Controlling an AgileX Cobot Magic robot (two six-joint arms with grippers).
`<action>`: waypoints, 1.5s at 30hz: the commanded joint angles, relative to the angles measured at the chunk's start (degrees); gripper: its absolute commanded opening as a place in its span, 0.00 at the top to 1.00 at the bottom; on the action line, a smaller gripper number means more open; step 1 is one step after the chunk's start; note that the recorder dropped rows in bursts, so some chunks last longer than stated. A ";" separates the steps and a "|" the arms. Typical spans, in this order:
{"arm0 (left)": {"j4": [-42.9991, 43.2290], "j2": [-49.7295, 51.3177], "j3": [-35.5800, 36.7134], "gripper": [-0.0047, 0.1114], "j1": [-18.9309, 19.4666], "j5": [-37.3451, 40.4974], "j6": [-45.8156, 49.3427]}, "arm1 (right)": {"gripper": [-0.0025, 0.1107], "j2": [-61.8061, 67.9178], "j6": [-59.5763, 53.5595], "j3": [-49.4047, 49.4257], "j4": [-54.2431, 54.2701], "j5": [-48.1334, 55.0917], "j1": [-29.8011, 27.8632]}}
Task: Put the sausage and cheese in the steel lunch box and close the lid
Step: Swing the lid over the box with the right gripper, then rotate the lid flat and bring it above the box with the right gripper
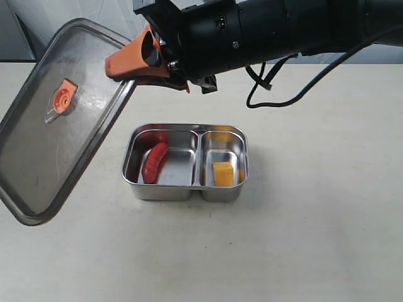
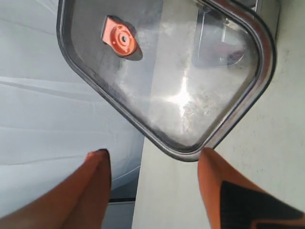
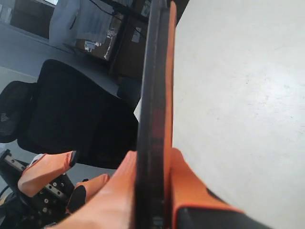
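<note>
Steel lunch box (image 1: 186, 189), frame centre, on the table (image 1: 315, 239): sausage (image 1: 155, 161) in the larger left compartment, cheese (image 1: 222, 173) in the smaller right one. Lid (image 1: 50, 157), tilted at upper left, is clamped by its edge in the right gripper (image 1: 129, 69). Left gripper (image 2: 153, 155) is half open and holds nothing.
</note>
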 commanded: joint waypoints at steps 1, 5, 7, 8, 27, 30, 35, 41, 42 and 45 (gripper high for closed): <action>1.02 0.05 -0.08 0.50 -0.38 -0.63 -2.58 | 0.98 -2.50 0.02 0.21 0.19 -3.10 -0.16; 8.80 -1.63 -0.08 0.53 -0.50 -1.45 -13.55 | 0.98 -10.00 2.51 6.87 0.39 -17.22 -0.16; 10.16 -3.12 -0.08 0.53 -1.61 -1.93 -19.27 | 0.98 -15.76 2.51 14.29 5.09 -27.82 -0.16; 10.02 -3.37 -0.08 0.53 -1.63 -2.31 -20.62 | 0.98 -17.49 2.51 16.76 8.06 -30.93 0.19; 7.50 -3.64 -0.08 0.53 -1.63 -13.94 -49.26 | 0.98 -23.54 8.69 25.49 3.19 -64.60 12.98; 4.76 -3.64 -0.08 0.53 -1.63 -12.75 -49.26 | 0.98 -23.54 8.69 23.41 2.51 -63.37 12.98; 4.76 -3.64 -0.08 0.53 -1.63 -12.55 -49.26 | 0.98 -23.54 8.82 21.39 1.49 -67.50 12.98; 4.76 -3.64 -0.08 0.53 -1.63 -12.55 -49.26 | 0.98 -23.54 15.12 21.38 -2.35 -66.68 12.98; 4.76 -3.64 -0.08 0.53 -1.63 -12.55 -49.26 | 0.98 -23.54 18.17 21.38 -3.67 -64.47 12.98; 4.76 -3.64 -0.08 0.53 -1.63 -12.55 -49.26 | 0.98 -23.54 20.04 21.38 -3.94 -61.27 12.98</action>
